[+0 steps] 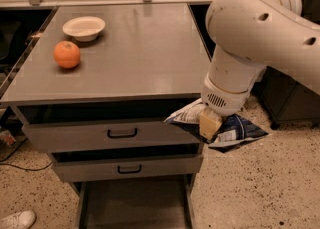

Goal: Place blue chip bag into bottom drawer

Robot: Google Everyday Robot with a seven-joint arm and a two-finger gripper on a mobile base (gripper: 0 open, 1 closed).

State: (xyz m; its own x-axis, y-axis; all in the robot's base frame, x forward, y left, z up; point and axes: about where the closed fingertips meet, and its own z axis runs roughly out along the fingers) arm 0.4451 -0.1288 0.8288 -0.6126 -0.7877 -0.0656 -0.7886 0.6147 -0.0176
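Note:
The blue chip bag (235, 130), dark blue with white patches, hangs in the air off the cabinet's front right corner, level with the upper grey drawer. My gripper (210, 124) is shut on the bag, at the end of the big white arm (255, 28) that comes in from the right. The bottom drawer (135, 205) is pulled open at the foot of the cabinet, a flat grey tray with side rails, below and left of the bag.
An orange fruit (67, 54) and a white bowl (84, 27) sit on the grey countertop (140, 53) at the back left. Two grey drawers with black handles (122, 133) are above the tray. A white shoe (17, 220) lies on the speckled floor at the left.

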